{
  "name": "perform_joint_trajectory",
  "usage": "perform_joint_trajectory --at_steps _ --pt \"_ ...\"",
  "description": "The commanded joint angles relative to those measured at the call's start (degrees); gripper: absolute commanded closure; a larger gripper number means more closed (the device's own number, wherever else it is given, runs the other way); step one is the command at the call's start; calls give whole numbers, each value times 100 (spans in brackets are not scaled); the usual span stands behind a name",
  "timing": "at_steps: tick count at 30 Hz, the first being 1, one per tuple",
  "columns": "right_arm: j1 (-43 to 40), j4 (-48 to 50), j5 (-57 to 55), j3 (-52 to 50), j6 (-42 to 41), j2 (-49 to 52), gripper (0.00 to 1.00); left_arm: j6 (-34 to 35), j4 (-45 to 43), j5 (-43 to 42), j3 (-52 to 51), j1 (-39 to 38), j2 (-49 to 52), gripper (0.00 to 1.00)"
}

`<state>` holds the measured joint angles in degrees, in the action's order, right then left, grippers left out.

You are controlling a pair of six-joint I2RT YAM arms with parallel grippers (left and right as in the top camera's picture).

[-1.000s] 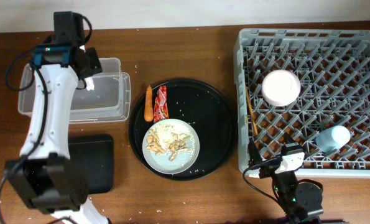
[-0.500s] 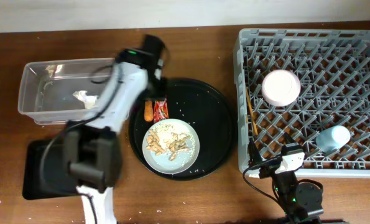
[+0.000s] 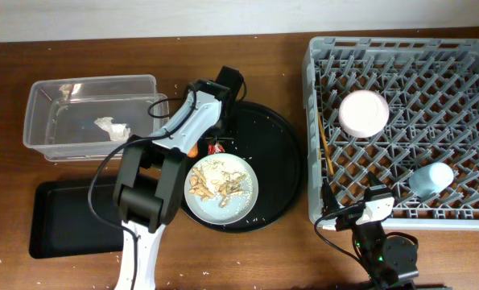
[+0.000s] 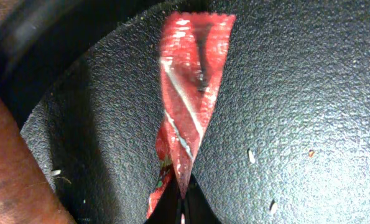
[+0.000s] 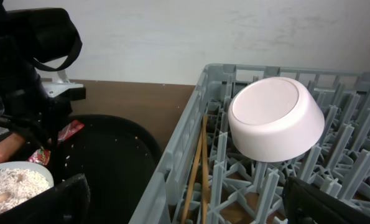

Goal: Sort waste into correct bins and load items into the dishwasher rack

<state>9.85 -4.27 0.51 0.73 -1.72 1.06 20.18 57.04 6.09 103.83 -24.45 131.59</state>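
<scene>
My left gripper (image 3: 216, 146) is down on the round black tray (image 3: 279, 153), shut on the tip of the red wrapper (image 4: 191, 93). The orange carrot (image 3: 192, 150) lies just left of it, and its side shows in the left wrist view (image 4: 10, 168). The pale plate (image 3: 243, 197) with beige scraps and rice (image 3: 215, 184) sits at the tray's front. The crumpled tissue (image 3: 112, 127) lies in the clear tub (image 3: 54, 89). The grey rack (image 3: 464, 72) holds the white bowl (image 3: 363, 113), blue cup (image 3: 432, 179) and chopsticks (image 3: 324, 157). My right gripper (image 5: 181, 190) is open and empty at the rack's near corner.
The shallow black rectangular tray (image 3: 62, 225) lies at the front left, below the tub. Rice grains are scattered on the round tray. The left arm stretches from the front edge across the round tray's left rim.
The left arm swung right from the clear tub, leaving the tissue in it, came down onto the round tray and closed on the red wrapper. The right arm has not moved.
</scene>
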Motion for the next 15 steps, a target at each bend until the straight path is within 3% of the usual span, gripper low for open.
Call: perform_joint_trajectory --at_steps 1,5,11,13,14,15 --pt "26 -9 52 -42 -63 -22 2 15 492 85 562 59 175 100" --pt "26 -9 52 -42 -66 -22 2 17 1725 437 1814 400 -568 100" --pt "26 -9 52 -42 -66 -22 2 -63 1532 455 1814 2197 -450 98" --pt "26 -9 52 -42 -63 -22 2 -249 1351 61 1814 2524 -225 88" --pt "26 -9 52 -42 -66 -22 2 -247 1370 -103 1814 2618 -212 69" --pt "26 -9 52 -42 -66 -22 2 -249 1460 -339 1851 2667 -249 34"
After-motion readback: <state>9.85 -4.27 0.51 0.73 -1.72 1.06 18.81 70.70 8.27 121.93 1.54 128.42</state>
